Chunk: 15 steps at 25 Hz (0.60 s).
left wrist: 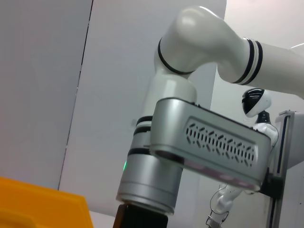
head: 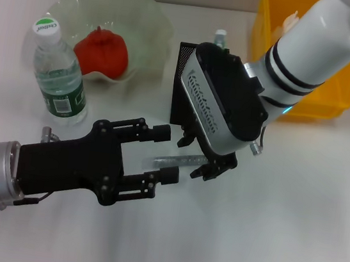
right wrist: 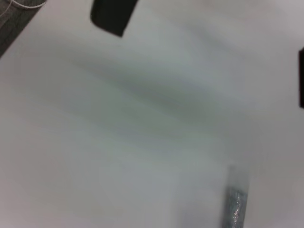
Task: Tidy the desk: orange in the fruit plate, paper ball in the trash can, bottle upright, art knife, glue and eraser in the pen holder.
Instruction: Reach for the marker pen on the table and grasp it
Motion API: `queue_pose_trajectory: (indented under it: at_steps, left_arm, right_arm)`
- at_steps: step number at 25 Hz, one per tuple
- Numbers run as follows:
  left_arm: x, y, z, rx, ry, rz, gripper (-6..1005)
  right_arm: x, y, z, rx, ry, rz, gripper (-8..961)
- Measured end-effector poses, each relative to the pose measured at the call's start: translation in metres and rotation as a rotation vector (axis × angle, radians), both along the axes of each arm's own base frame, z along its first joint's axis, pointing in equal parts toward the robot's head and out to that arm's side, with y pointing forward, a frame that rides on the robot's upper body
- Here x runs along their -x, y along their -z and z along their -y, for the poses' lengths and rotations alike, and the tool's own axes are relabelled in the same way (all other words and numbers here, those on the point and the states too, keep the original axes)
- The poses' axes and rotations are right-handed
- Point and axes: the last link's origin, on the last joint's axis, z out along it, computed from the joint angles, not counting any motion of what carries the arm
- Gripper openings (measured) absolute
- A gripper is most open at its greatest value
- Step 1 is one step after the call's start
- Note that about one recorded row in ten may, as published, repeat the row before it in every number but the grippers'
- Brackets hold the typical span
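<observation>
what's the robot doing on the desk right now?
Desk tidy, partway done. The orange is in the fruit plate and the bottle stands upright beside it. The right gripper is down over a slim translucent stick lying on the table in front of the black pen holder. The left gripper is open, right beside it.

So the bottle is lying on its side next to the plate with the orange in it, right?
Not quite. The head view shows the bottle standing upright, cap on top, not lying down. It is indeed beside the plate, and the orange does sit in that plate.
</observation>
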Motion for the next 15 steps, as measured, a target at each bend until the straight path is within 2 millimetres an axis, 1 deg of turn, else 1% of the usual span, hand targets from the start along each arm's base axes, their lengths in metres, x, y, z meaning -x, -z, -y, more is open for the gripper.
queue_pose_trajectory:
  at_steps: [10,15]
  left_arm:
    - [-0.0004,-0.0003,-0.0008,-0.004,-0.002,0.003,661]
    - [-0.0008,-0.0003,-0.0011,-0.004,-0.001,0.003,661]
  right_arm:
    - [-0.0056,0.0045,0.0028,0.021,0.009,-0.004,483]
    - [-0.0094,0.0057,0.0003,0.002,0.011,-0.009,464]
